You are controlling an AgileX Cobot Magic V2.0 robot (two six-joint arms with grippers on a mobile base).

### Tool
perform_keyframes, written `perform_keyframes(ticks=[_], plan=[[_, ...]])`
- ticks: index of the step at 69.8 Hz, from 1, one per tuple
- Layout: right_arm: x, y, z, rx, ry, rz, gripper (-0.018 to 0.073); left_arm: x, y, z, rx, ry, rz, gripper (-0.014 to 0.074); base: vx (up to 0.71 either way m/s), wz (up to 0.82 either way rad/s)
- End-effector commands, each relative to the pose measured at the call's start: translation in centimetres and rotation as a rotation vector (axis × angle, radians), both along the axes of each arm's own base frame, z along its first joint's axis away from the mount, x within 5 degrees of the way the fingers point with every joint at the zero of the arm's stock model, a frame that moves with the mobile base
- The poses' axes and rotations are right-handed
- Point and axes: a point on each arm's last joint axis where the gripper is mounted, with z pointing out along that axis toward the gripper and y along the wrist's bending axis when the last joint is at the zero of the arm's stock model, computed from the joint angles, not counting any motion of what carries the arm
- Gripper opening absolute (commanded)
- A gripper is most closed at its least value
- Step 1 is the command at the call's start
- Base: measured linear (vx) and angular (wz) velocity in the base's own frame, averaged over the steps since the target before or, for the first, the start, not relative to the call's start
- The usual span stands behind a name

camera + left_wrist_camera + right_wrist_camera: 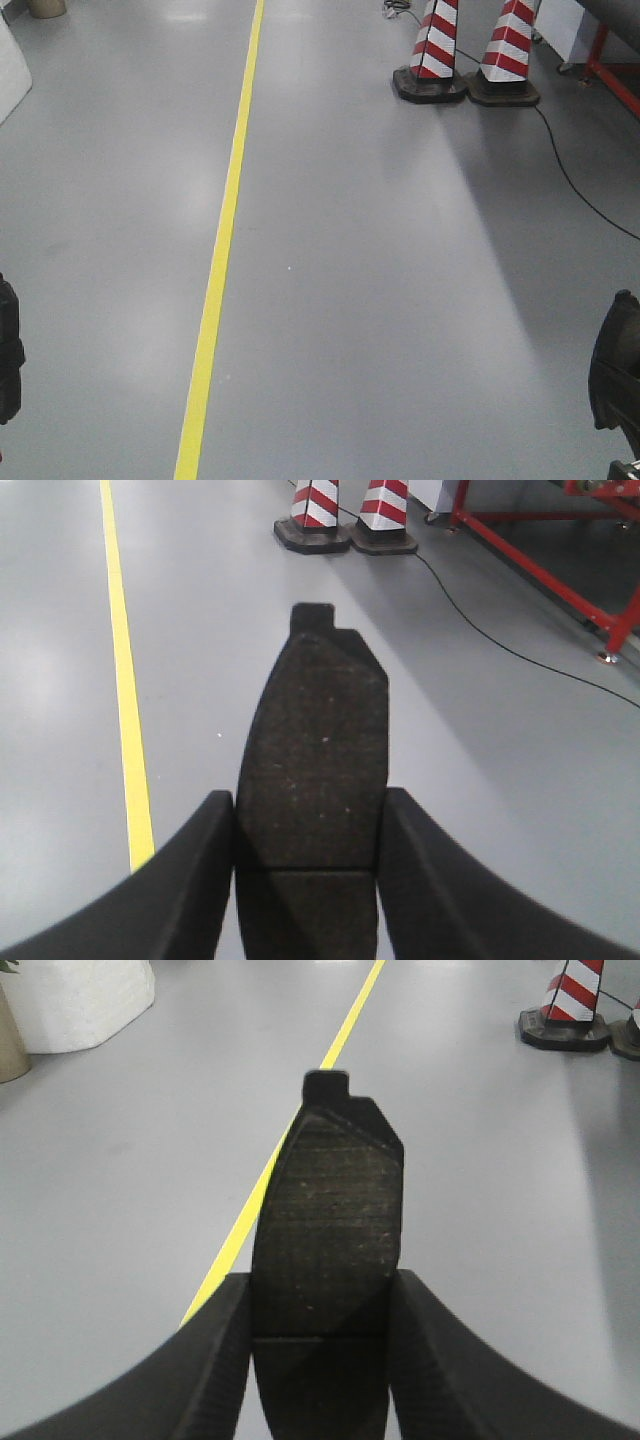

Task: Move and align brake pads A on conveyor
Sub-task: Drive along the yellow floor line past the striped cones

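In the left wrist view my left gripper is shut on a brake pad. The pad is dark, oblong and curved, with a groove across it between the fingers and a small tab at its far end. My right gripper is shut the same way on a second brake pad. Both pads point forward, held high above the grey floor. From the front view the dark pads show, at the left edge and the right edge. The conveyor belt is out of view.
A yellow floor line runs forward over the grey floor. Two red-and-white striped cones stand ahead on the right, with a black cable trailing from them. A red metal frame stands at far right, a white block at far left.
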Motion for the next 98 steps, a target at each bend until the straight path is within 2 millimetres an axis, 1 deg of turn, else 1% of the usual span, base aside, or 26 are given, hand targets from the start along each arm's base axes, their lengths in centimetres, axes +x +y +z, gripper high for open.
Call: perform_keyframes(ticks=[1, 98], plan=[[0.28, 0.08, 1.95, 0.022, -0.126, 0.005, 0.0025, 0.25, -0.21, 1.70, -0.043, -0.112, -0.012, 0.0057, 0.54, 0.03], [0.28, 0.08, 1.95, 0.022, -0.126, 0.005, 0.0025, 0.25, -0.21, 1.70, -0.043, -0.112, -0.012, 0.0057, 0.59, 0.03]])
